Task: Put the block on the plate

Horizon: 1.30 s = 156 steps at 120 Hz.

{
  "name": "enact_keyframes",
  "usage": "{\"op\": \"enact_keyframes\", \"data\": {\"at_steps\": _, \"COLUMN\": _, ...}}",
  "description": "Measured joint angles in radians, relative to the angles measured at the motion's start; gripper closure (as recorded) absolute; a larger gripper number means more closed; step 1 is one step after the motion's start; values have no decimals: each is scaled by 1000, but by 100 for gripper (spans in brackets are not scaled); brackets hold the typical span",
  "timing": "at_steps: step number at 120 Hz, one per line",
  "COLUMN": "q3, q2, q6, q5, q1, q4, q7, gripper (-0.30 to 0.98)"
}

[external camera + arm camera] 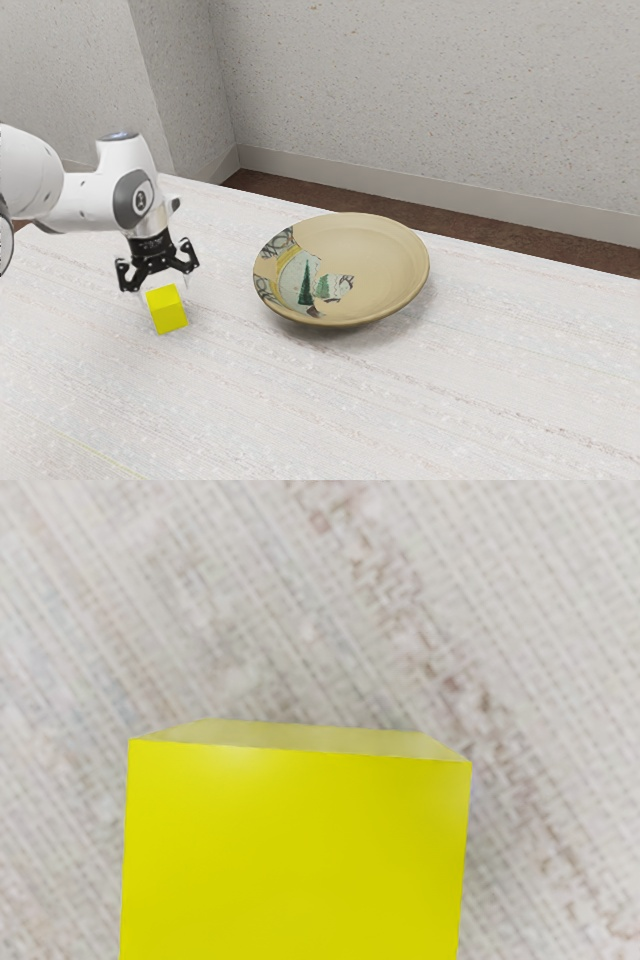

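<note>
The black gripper (163, 290) is pointing down, and its hand is released: the fingers stand wide apart, above the yellow block (168, 312). This block is on the pale table (260, 400), toward the exterior view's left, and in the wrist view it appears large, just under the hand. The white arm (90, 198) comes in from the exterior view's left. To the exterior view's right of the block, well apart from it, I see the beige plate (375, 260), which has green trees painted on its left part. On the far side, behind the table, there are a brown floor (330, 197) and a speckled wall (430, 90).
</note>
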Motion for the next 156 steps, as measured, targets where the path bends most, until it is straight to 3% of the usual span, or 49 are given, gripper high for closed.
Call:
{"op": "enact_keyframes", "data": {"at_steps": 101, "q3": 5, "q2": 68, "q6": 57, "q5": -96, "q1": 18, "q4": -1, "q7": -97, "gripper": 2}}
{"op": "enact_keyframes", "data": {"at_steps": 156, "q3": 6, "q2": 76, "q6": 59, "q5": -111, "q1": 22, "q4": -1, "q7": -104, "gripper": 22}}
